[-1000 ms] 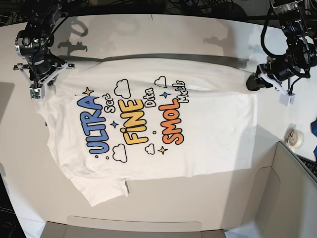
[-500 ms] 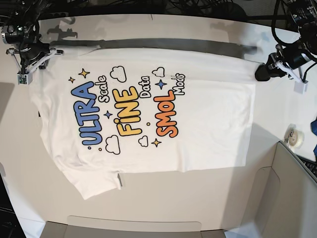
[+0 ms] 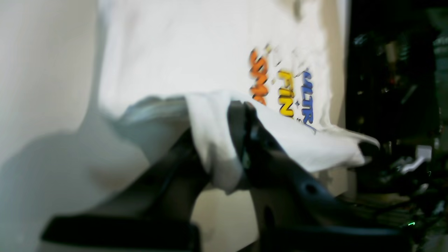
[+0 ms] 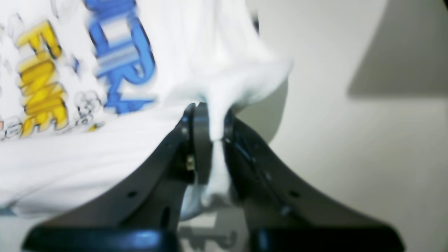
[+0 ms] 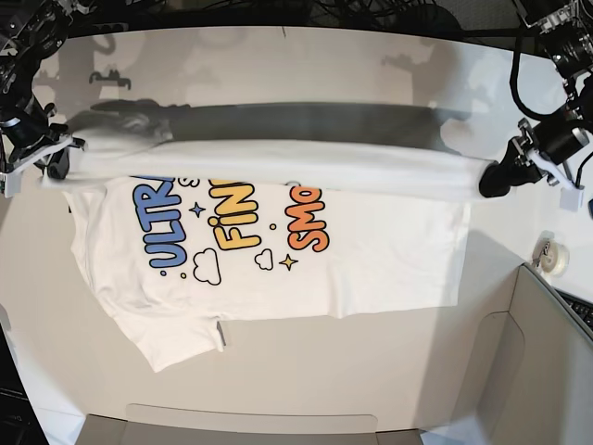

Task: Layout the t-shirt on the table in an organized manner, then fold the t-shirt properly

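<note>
"Since both claws have hold of the shirt, which way does the rest of it lie from them?"

"Toward the box panel [image 5: 278,431]. The left claw [image 5: 505,174] is clamped on one end of the raised edge, the right claw [image 5: 57,169] on the other, and the t-shirt [image 5: 371,260] hangs between them, then runs down onto the bench [image 5: 306,357]."

"And its long axis?"

"Side to side, as I see it, roughly in line with the two claws. That lifted band is pulled nearly straight, and it hides the tops of the printed words."

"Is either arm nearer?"

"Neither, I'd say; each has its own end. The loose sleeve [image 5: 181,348] sticks out on the right claw's side, at the edge by the panel."

"So what does the move turn on?"

"Keeping that held edge parallel to the far one, I think. If it's a fold, both should carry it over the print toward the panel, together. Should one lead, the fold would probably go crooked."
</note>
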Robot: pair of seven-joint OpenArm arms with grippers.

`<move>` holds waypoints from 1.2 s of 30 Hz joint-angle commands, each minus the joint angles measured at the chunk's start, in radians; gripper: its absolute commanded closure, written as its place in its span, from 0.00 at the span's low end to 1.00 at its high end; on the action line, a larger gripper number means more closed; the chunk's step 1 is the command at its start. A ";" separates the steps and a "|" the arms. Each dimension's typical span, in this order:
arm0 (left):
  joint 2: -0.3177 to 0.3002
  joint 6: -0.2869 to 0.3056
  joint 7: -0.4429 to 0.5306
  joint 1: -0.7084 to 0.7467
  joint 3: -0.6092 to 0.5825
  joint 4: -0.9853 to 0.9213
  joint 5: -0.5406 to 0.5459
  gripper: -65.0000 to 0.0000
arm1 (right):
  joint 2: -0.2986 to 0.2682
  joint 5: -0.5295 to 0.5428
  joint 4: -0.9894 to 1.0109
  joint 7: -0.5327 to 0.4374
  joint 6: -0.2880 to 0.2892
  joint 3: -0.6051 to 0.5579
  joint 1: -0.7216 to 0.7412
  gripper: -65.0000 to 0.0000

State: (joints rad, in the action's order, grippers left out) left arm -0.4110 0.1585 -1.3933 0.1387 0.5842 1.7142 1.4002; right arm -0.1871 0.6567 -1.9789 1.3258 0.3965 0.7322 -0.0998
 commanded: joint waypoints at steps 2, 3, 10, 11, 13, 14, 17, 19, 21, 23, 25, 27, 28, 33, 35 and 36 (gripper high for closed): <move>-0.015 -0.009 -0.002 -0.061 -0.046 -0.073 0.021 1.00 | -0.004 -0.012 0.031 -0.016 -0.005 -0.029 0.064 1.00; -0.015 -0.009 0.001 -0.086 -0.068 -0.112 0.021 1.00 | -0.001 -0.035 0.059 -0.021 -0.005 -0.046 0.085 1.00; -0.016 -0.010 0.110 -0.224 -0.226 -0.408 0.021 1.00 | 0.071 -0.278 0.327 -0.025 -0.005 -0.109 0.265 1.00; -0.018 -0.010 0.133 -0.230 -0.243 -0.437 0.021 1.00 | 0.079 -0.297 0.353 -0.027 -0.005 -0.109 0.282 1.00; -0.041 -0.010 0.176 -0.244 -0.277 -0.480 0.021 1.00 | 0.082 -0.305 0.390 -0.056 -0.005 -0.110 0.305 1.00; -0.048 -0.010 0.196 -0.245 -0.292 -0.495 0.021 1.00 | 0.082 -0.306 0.404 -0.073 -0.005 -0.110 0.308 1.00; -0.079 -0.010 0.257 -0.245 -0.327 -0.527 0.001 1.00 | 0.076 -0.308 0.456 -0.124 -0.005 -0.110 0.320 1.00; -0.087 -0.010 0.276 -0.245 -0.329 -0.541 -0.048 1.00 | 0.062 -0.308 0.476 -0.127 -0.005 -0.110 0.326 1.00; -0.090 -0.010 0.277 -0.245 -0.326 -0.543 -0.083 1.00 | 0.048 -0.308 0.476 -0.127 -0.005 -0.110 0.326 1.00; -0.091 -0.010 0.277 -0.245 -0.326 -0.540 -0.094 1.00 | 0.039 -0.308 0.476 -0.127 -0.005 -0.107 0.329 1.00; -0.104 -0.010 0.277 -0.244 -0.326 -0.540 -0.094 1.00 | 0.018 -0.306 0.476 -0.127 -0.005 -0.109 0.329 1.00; -0.105 -0.010 0.277 -0.244 -0.326 -0.541 -0.094 1.00 | 0.011 -0.306 0.474 -0.127 -0.005 -0.109 0.332 1.00; -0.107 -0.010 0.277 -0.244 -0.326 -0.543 -0.094 1.00 | 0.011 -0.306 0.470 -0.127 -0.005 -0.109 0.338 1.00; -0.110 -0.010 0.277 -0.244 -0.326 -0.540 -0.091 1.00 | 0.019 -0.306 0.379 -0.127 -0.005 -0.110 0.337 1.00; -0.110 -0.010 0.277 -0.245 -0.326 -0.540 -0.091 1.00 | 0.022 -0.306 0.366 -0.127 -0.005 -0.110 0.340 1.00; -0.110 -0.010 0.277 -0.247 -0.326 -0.540 -0.091 1.00 | 0.022 -0.306 0.367 -0.127 -0.005 -0.110 0.346 1.00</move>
State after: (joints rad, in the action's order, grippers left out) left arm -0.4953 0.1429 -1.1316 -0.0895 0.2497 1.1599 1.2938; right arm -0.1467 0.3565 -1.5940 1.2228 0.3901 0.6209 0.2226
